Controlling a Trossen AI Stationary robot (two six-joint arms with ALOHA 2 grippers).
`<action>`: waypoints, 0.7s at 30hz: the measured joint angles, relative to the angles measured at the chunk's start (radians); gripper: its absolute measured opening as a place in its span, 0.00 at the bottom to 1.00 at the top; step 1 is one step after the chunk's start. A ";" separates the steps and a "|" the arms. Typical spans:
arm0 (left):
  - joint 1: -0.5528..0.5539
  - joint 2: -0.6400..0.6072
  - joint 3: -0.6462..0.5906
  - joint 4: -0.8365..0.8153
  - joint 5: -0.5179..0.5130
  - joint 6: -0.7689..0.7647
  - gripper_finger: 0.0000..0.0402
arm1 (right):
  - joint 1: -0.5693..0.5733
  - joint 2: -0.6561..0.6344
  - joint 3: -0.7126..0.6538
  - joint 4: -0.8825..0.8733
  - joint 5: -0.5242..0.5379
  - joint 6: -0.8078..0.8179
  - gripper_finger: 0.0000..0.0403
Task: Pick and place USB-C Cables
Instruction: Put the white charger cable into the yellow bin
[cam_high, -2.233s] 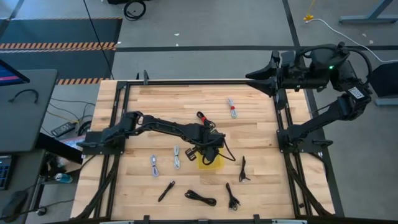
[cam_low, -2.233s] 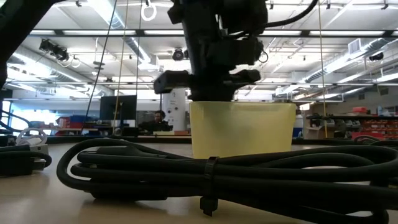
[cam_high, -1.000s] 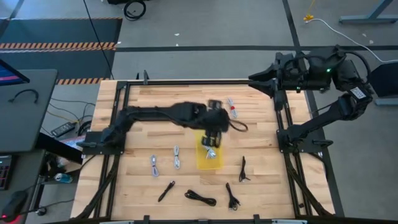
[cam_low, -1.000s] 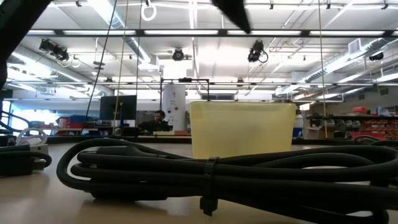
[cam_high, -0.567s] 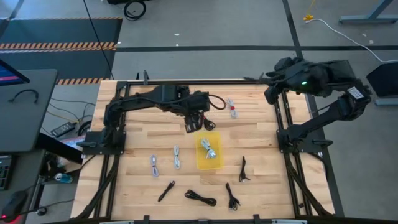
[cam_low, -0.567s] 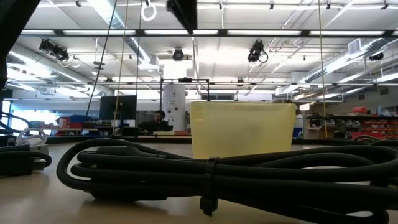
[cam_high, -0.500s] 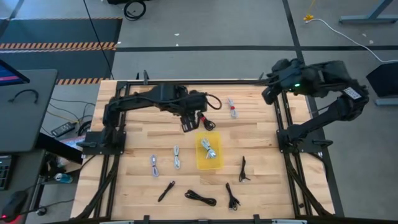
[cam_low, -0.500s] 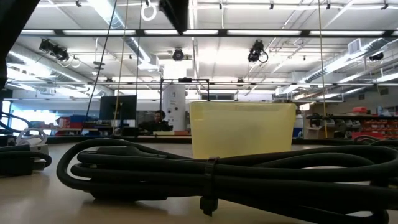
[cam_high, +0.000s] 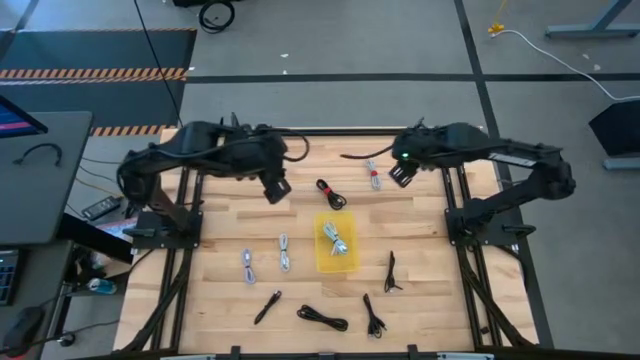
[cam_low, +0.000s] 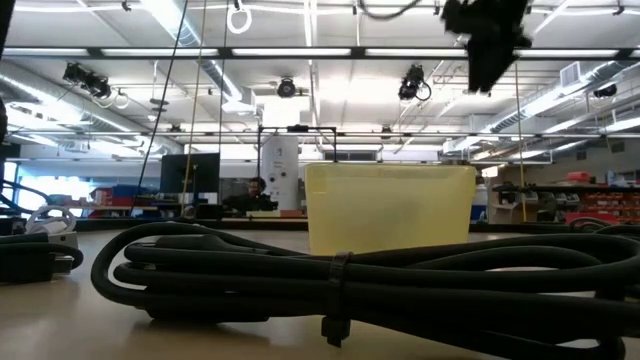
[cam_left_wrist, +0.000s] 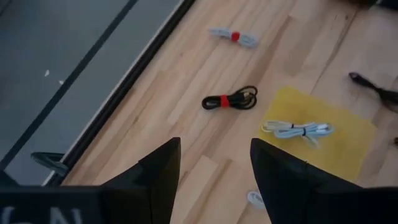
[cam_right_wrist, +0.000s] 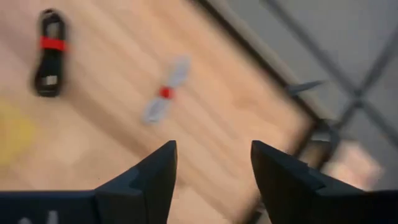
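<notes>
Yellow plastic bin (cam_high: 337, 245) holds one grey cable (cam_high: 338, 238); I count eight left; both end effectors gape empty.

From my remote station I log the tabletop (cam_high: 220, 225): light butcher-block wood inside a black frame. Lying directly on it:

- yellow bin (cam_high: 337, 255), near centre, holding one light grey cable (cam_high: 337, 238)
- black cable with red tie (cam_high: 331, 193), just behind the bin
- grey cable with red tie (cam_high: 373, 173), toward the back right
- two light grey cables (cam_high: 248, 264) and (cam_high: 284, 253), side by side, left of the bin
- black cable (cam_high: 391, 271), right of the bin
- three black cables along the front: (cam_high: 267, 306), (cam_high: 322, 318), (cam_high: 373, 318)

Low view: a thick black bundle (cam_low: 340, 275) fills the foreground, the bin behind it.
</notes>
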 joint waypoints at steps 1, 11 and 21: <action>-0.008 -0.007 -0.001 0.000 -0.003 -0.013 0.50 | -0.020 0.000 -0.045 0.071 -0.046 -0.018 0.55; -0.068 -0.069 -0.001 0.000 -0.016 -0.041 0.50 | -0.192 0.012 -0.354 0.552 -0.356 -0.030 0.57; -0.079 -0.080 -0.001 0.000 -0.016 -0.006 0.50 | -0.276 0.094 -0.412 0.614 -0.421 -0.023 0.57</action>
